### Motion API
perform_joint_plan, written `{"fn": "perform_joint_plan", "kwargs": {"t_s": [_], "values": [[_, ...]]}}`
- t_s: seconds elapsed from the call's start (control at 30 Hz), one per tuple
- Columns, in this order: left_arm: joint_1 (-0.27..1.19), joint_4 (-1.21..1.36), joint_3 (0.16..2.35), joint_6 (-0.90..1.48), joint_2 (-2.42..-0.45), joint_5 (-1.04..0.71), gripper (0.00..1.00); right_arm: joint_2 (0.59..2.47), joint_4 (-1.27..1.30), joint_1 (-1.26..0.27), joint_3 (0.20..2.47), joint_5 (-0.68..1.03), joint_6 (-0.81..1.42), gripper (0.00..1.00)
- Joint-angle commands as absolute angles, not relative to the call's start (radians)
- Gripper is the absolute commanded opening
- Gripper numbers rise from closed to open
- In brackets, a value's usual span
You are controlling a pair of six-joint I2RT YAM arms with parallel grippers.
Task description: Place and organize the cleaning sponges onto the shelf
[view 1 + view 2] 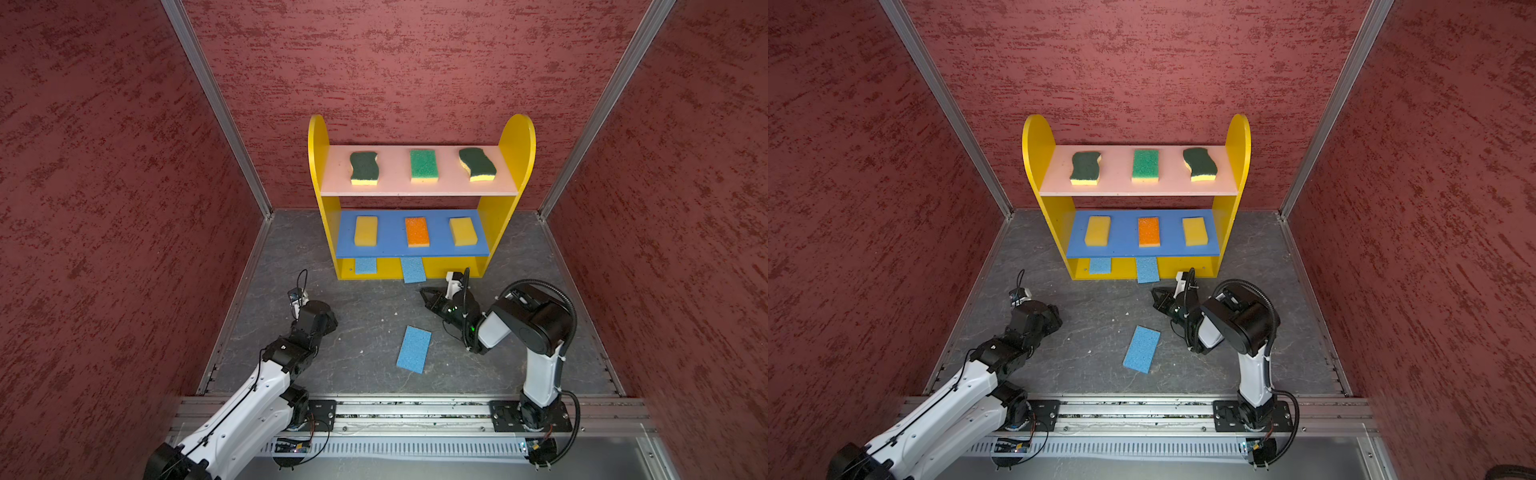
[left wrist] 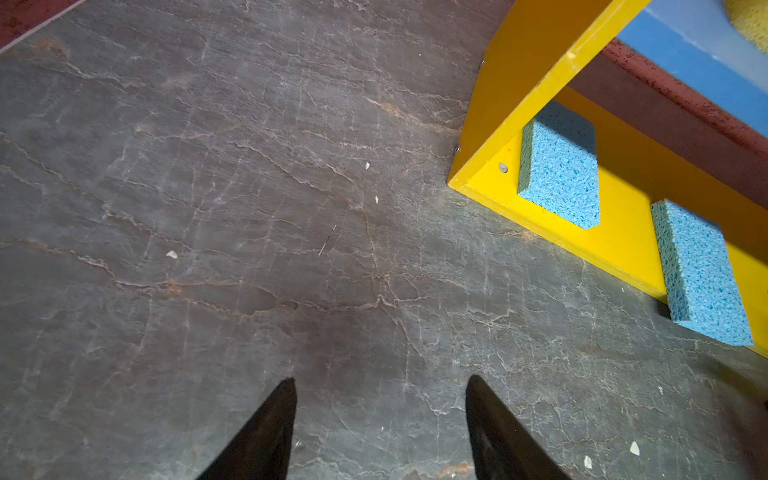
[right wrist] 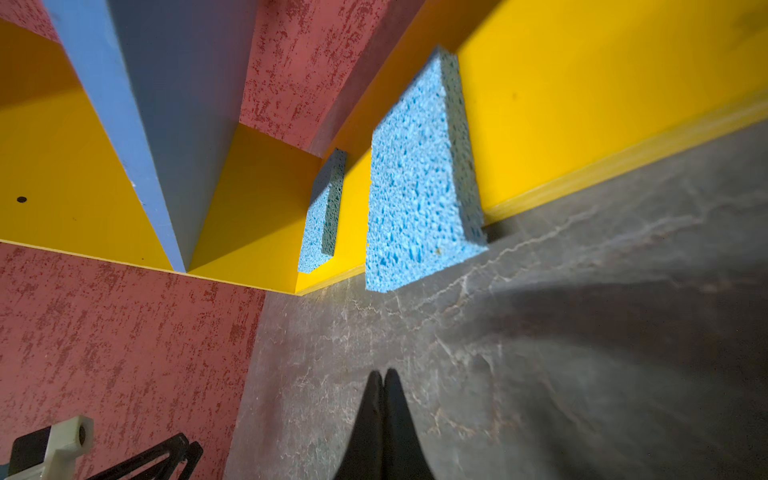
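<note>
Above grey floor (image 1: pixel 365 332), left gripper (image 2: pixel 380 380) hangs parted, empty; right gripper (image 3: pixel 383 372) lies level, closed.

Left arm (image 1: pixel 257 390) has jaws apart, empty; right arm (image 1: pixel 536 328) has jaws pressed together.

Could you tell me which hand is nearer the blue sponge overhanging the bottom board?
Right. The right hand sits in front of the overhanging blue sponge; the left hand is farther off, toward the shelf's left side.
</note>
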State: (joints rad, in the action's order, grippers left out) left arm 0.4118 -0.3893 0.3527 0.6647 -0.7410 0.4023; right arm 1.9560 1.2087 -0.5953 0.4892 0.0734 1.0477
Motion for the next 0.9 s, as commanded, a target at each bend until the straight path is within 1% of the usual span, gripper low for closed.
{"fn": "perform_joint_plan", "kwargs": {"t_s": [0.0, 0.5, 0.87], "values": [[0.417, -0.389, 0.37, 0.667, -0.746, 0.42, 0.66, 1.992, 1.224, -0.586, 0.509, 0.034, 1.079, 0.0], [0.416, -0.392, 0.373, 0.672, -0.749, 0.43, 0.66, 2.073, 1.242, -0.586, 0.552, 0.044, 1.202, 0.0], [0.416, -0.401, 0.373, 0.682, -0.74, 0.44, 0.65, 2.054, 1.255, -0.591, 0.535, 0.017, 1.373, 0.0]]}}
